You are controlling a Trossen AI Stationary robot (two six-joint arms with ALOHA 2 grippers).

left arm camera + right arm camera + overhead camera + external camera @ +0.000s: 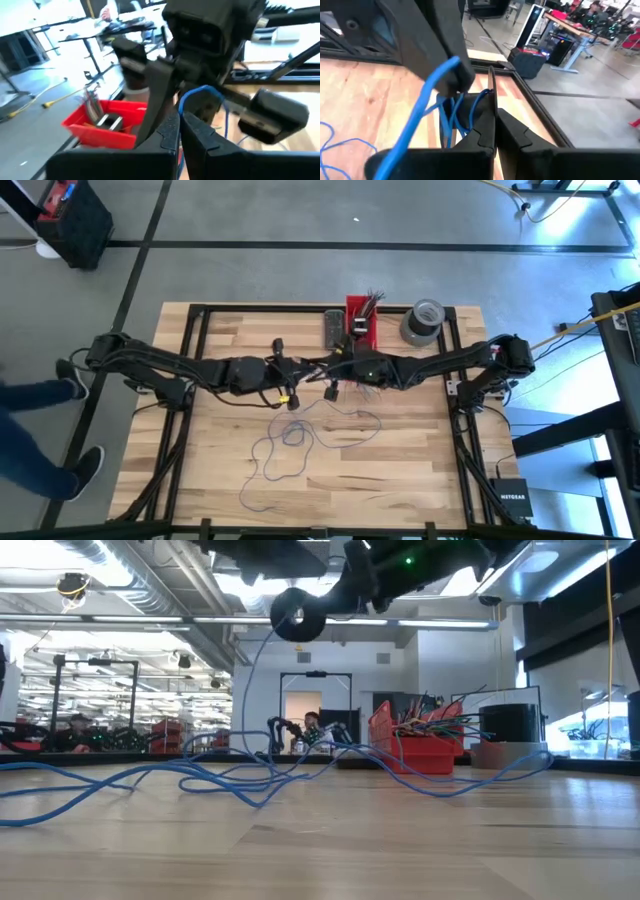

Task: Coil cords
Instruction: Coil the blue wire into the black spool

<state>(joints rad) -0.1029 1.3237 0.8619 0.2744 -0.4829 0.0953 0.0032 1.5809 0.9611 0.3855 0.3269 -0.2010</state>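
Both arms meet over the middle of the wooden table (400, 470), raised well clear of the top; the left gripper (296, 372) reaches in from the left, the right gripper (334, 370) from the right, the two nearly tip to tip in the high view. The blue cord (290, 438) lies mostly on the table in loose loops just in front of the grippers, and one strand climbs from that tangle straight up to them; in the low view it rises off the wood into a small dark coil hanging under the arms. In the left wrist view the left gripper's fingers (167, 131) are pressed together with a tight blue loop of cord standing right above their tips; the pinch looks closed on the cord. In the right wrist view the right gripper's fingers (485, 131) are likewise closed edge to edge, several blue strands bunched against them at the tips and a thicker blue length sweeping past in the foreground. Behind the grippers, at the far edge, sit a red bin (362, 320) bristling with short coloured wire ends and, just beside it, a grey tape roll (422, 321); a person's leg (40, 395) shows at the left border.
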